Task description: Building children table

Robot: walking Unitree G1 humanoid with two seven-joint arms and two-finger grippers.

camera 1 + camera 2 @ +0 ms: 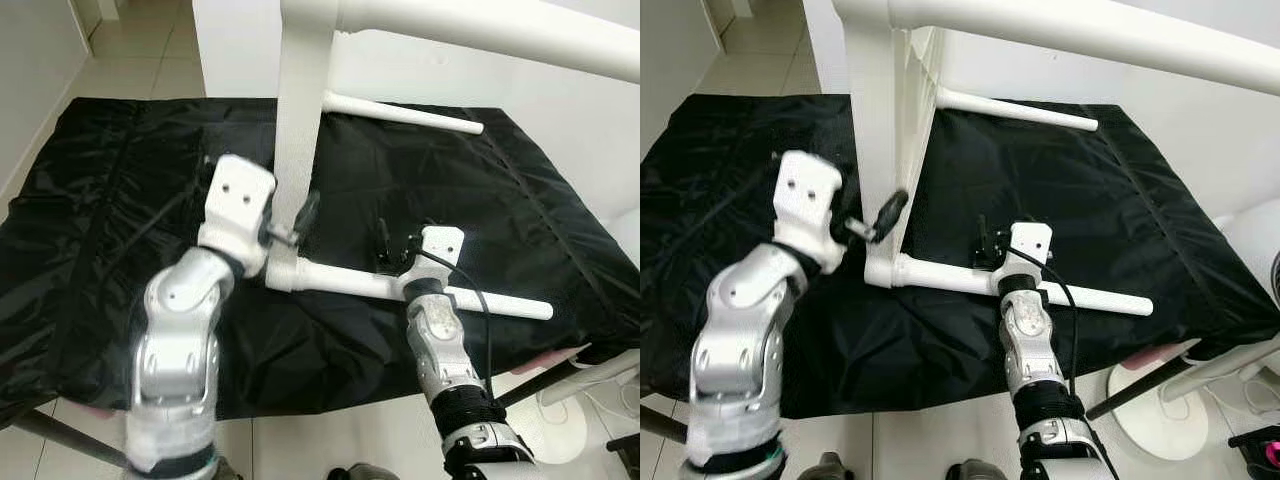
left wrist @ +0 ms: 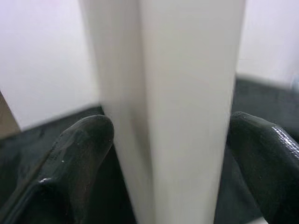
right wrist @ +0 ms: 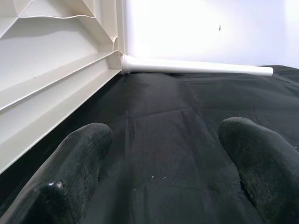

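- The left gripper [image 2: 170,135] is open wide, with one black finger on each side of the white table top [image 1: 300,150], which stands on its edge on the black cloth [image 1: 120,200].
- The right gripper [image 3: 163,154] is open too and holds nothing. It sits just above the near table leg [image 1: 390,287], which lies flat.
- The far table leg [image 1: 400,112] sticks out behind.

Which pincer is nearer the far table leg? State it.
Right. The right pincer sits past the near leg, open toward the far table leg; the left pincer straddles the tabletop edge, farther off.
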